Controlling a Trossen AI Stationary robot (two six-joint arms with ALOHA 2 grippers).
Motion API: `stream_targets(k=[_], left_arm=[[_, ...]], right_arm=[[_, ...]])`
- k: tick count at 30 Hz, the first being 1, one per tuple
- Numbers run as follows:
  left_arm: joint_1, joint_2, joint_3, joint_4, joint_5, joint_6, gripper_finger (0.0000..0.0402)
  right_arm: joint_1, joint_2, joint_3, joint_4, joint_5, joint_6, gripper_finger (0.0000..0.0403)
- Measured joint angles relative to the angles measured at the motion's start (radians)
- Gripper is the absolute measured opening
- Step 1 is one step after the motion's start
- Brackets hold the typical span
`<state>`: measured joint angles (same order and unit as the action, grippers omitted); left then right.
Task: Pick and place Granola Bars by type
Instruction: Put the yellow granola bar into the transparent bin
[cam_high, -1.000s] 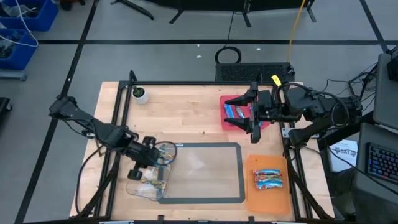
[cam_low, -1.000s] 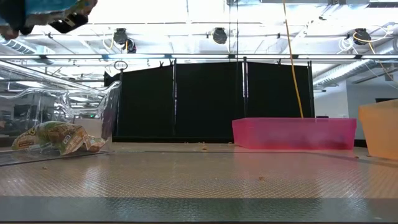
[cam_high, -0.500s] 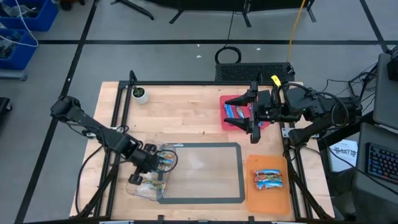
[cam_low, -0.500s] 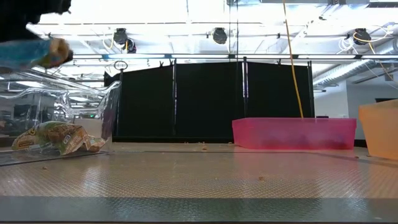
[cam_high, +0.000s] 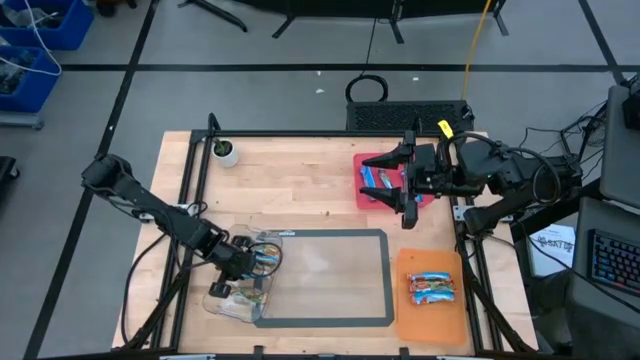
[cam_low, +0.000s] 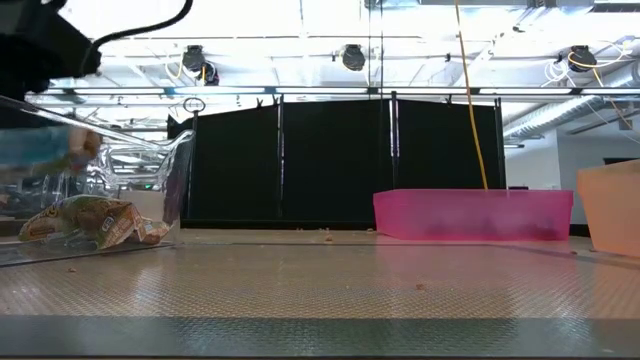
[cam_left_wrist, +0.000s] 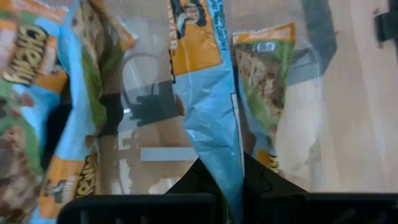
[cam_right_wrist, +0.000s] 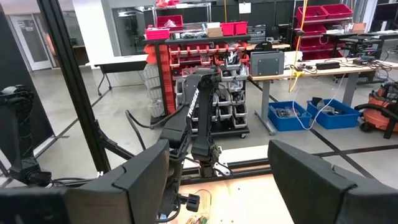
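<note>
My left gripper (cam_high: 243, 262) reaches down into a clear container (cam_high: 238, 298) at the table's near left and is shut on a blue-and-orange granola bar (cam_left_wrist: 208, 106). Tan-green bars (cam_low: 90, 222) lie on the container's floor, and other wrapped bars (cam_left_wrist: 37, 99) show around the held one. My right gripper (cam_high: 390, 180) hovers high and open above a pink bin (cam_high: 362, 203) holding blue bars (cam_high: 373, 178). Mostly blue multicoloured bars (cam_high: 432, 288) lie on an orange tray (cam_high: 430, 320). My left gripper pinches one end of the bar's wrapper (cam_left_wrist: 229, 177) between its two fingers. The fingers slant steeply down from above, and the bar runs on past them, along their line. In the low view the bar (cam_low: 45, 150) hangs inside the clear wall, above the tan-green bars.
A grey mat with a dark frame (cam_high: 325, 275) fills the table's near middle. A small white pot with a plant (cam_high: 225, 152) stands at the far left corner. Black frame posts (cam_high: 195, 180) run along the table's sides.
My left gripper has sunk, still shut on the blue-and-orange bar, from above the clear container down into it. The bar has come down with it to just above the tan-green bars.
</note>
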<state>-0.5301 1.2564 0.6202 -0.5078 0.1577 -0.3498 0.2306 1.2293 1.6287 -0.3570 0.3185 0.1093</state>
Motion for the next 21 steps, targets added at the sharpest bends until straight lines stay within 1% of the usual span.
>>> stream_targets(k=[5, 10, 13, 15, 18, 21], left_arm=[[0.0, 0.0, -0.067, 0.068, 0.004, -0.034, 0.0015], [0.0, 0.0, -0.095, 0.066, 0.018, -0.034, 0.0015], [0.002, 0.0, -0.093, 0.041, 0.016, -0.065, 0.0019], [0.009, 0.0, -0.092, 0.029, 0.013, -0.089, 0.0044], [0.018, 0.0, -0.092, 0.031, 0.012, -0.114, 0.0099], [0.033, 0.0, -0.092, 0.034, 0.047, -0.129, 0.0155]], right_arm=[[0.0, 0.0, 0.0, 0.0, 0.001, 0.002, 0.0263], [0.0, 0.0, 0.0, -0.001, 0.0, -0.017, 0.0263], [0.0, 0.0, 0.0, -0.001, 0.0, -0.043, 0.0263], [0.0, 0.0, 0.0, -0.001, 0.0, -0.042, 0.0263], [0.0, 0.0, 0.0, -0.001, 0.0, -0.042, 0.0263], [0.0, 0.0, 0.0, -0.011, -0.001, -0.042, 0.0263]])
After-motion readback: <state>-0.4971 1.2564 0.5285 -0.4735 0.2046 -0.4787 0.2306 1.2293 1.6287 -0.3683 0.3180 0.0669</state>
